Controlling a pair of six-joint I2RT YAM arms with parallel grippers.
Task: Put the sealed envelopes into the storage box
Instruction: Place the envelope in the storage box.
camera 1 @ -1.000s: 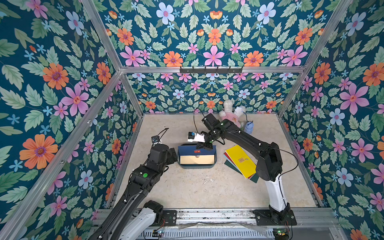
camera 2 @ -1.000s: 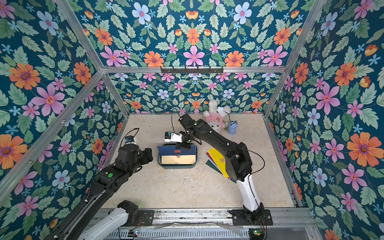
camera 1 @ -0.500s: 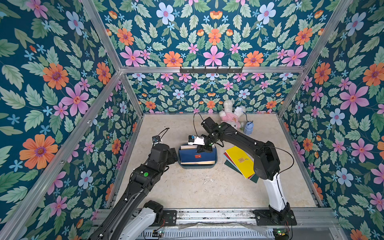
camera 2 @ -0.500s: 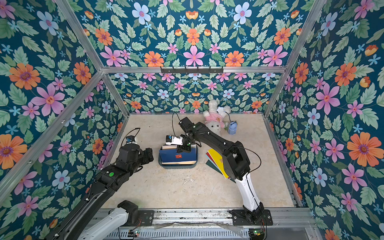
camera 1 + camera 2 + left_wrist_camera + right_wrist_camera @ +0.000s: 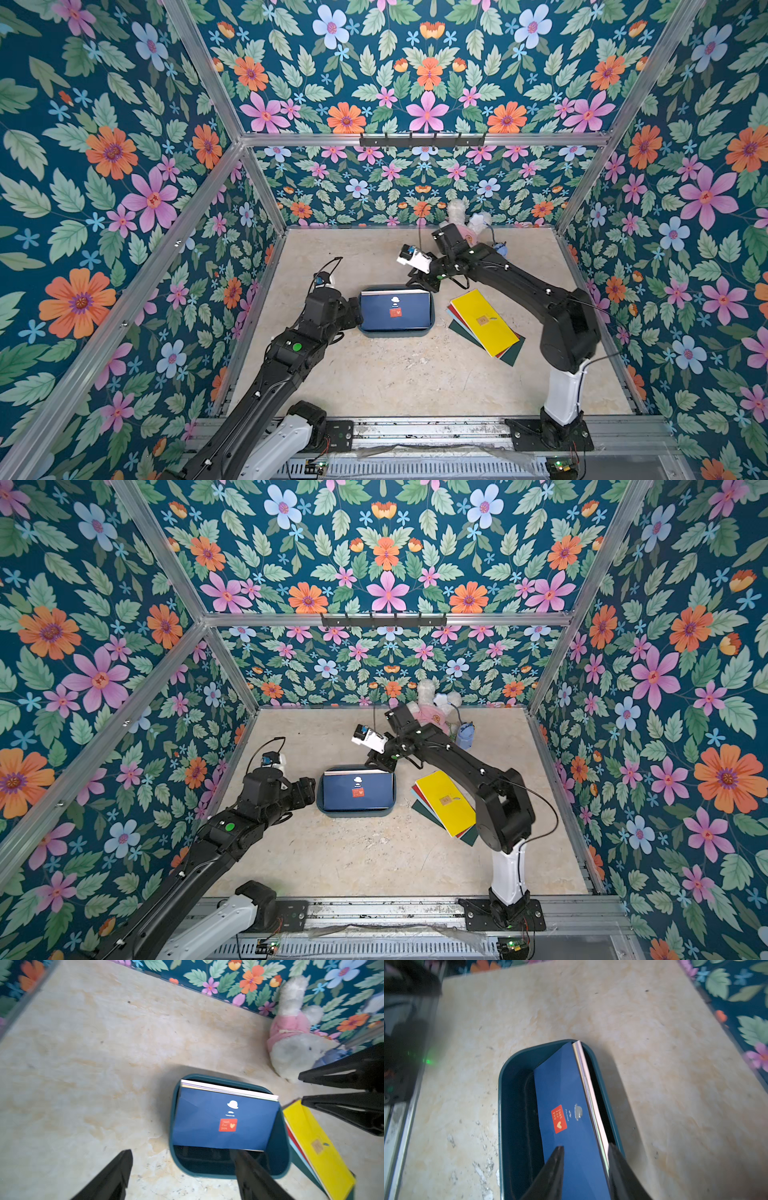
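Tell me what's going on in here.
Envelopes are being filed into the storage box. A navy envelope leans inside it against a few paler ones. The right gripper hangs open over their top edge, holding nothing. The left gripper is open at the box's end, with one finger over the rim. A fanned pile topped by a yellow envelope lies on the table beside the box, not yet put in.
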